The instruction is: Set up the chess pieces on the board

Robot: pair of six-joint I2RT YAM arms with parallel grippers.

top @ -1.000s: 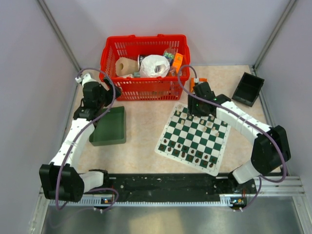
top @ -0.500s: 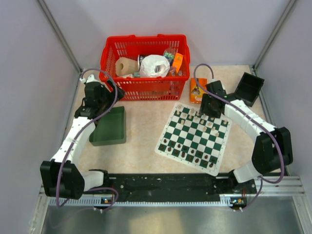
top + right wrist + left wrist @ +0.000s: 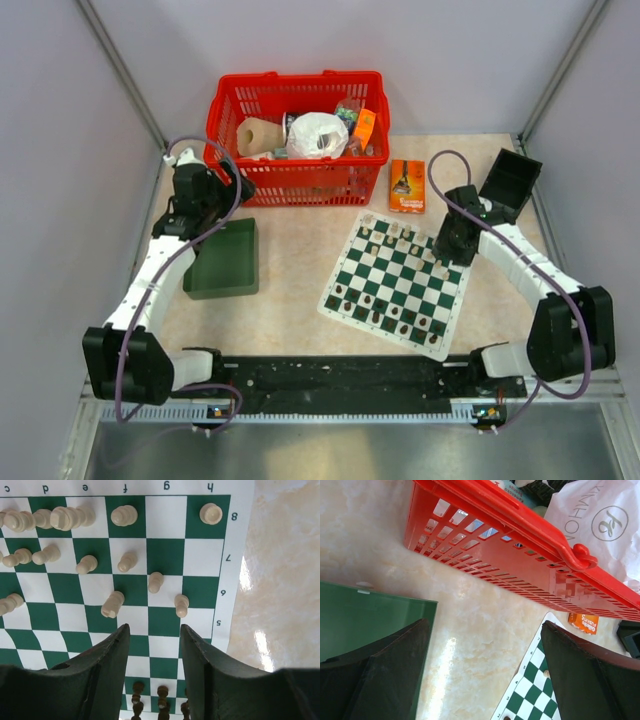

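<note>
Right wrist view showed the right gripper [image 3: 152,630], jaws apart and empty, over the board [image 3: 165,555], lying flat and skewed on the table [image 3: 280,580], its rank-eight edge pointing away with cream chess pieces [image 3: 124,515] along it; the left gripper [image 3: 484,626] gaped empty.

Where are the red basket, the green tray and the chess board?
red basket [image 3: 300,182], top view, front wall.
green tray [image 3: 225,260], top view, bare middle.
board [image 3: 400,280], top view, empty middle squares.
</note>
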